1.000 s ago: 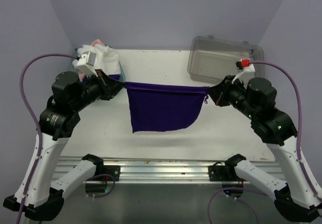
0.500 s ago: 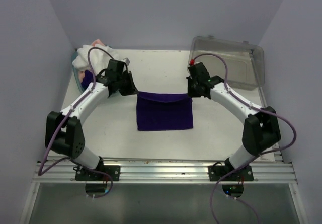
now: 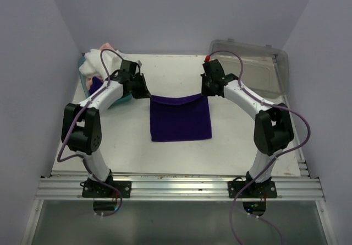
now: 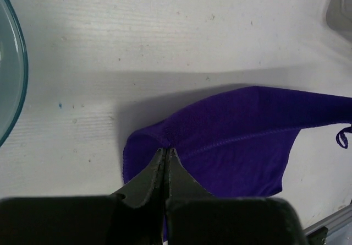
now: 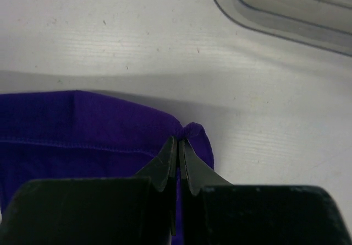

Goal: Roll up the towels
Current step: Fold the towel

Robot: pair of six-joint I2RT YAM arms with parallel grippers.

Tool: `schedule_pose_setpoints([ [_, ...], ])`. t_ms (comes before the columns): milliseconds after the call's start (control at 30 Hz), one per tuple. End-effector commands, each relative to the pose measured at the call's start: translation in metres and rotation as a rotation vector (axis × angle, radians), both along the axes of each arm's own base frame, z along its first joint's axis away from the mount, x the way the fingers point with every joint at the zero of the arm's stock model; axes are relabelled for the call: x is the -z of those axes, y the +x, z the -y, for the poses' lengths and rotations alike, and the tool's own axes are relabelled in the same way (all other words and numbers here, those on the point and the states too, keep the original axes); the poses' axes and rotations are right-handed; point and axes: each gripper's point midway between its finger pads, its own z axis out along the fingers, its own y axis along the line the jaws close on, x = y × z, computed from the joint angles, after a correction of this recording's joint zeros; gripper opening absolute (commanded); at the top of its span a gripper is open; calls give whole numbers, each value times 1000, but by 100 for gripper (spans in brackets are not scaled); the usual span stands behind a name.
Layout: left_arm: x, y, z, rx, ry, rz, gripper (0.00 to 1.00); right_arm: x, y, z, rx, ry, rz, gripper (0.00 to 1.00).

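Pale lavender walls (image 3: pixel 181 14) close in on three sides of a white bench (image 3: pixel 242 140), its surface speckled with small marks. A metal rail (image 3: pixel 176 184) runs along the near edge. A clear grey bin (image 3: pixel 258 71) sits at the far right corner. The dark purple towel (image 3: pixel 180 121) lies in the middle of the bench, its near part flat and its far edge sagging between two raised corners. At the far left corner a teal basket (image 4: pixel 11 63) holds the white towel (image 3: pixel 91 64) and the peach-pink towel (image 3: pixel 107 47). The left gripper (image 4: pixel 166 150) is clamped tight on the purple towel's far left corner, and the right gripper (image 5: pixel 179 140) pinches its far right corner, bunching the cloth there.
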Motion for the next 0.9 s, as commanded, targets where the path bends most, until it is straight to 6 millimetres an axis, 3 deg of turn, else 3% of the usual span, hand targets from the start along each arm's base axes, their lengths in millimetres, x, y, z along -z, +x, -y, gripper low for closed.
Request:
schedule_pose_setpoints([
  [0,-9,-11,3,51,-34,38,0,-26,-15,-3,-11,65,33,0],
  [167,-3,-57,-2,64,-50,1,0,-11,-58,4,-13,112,-41,0],
  [300,-2,-83,-4,66,-49,-11,0,3,-92,14,-15,116,-99,0],
  [367,-1,-96,-4,71,-55,-19,0,0,-102,14,-17,142,-97,0],
  [400,0,-100,-3,73,-55,-20,0,9,-111,16,-18,139,-121,0],
  [600,22,-133,6,90,-46,-66,0,31,-138,21,-24,137,-166,0],
  [867,40,-159,17,101,-33,-95,0,49,-152,26,-16,129,-195,0],
])
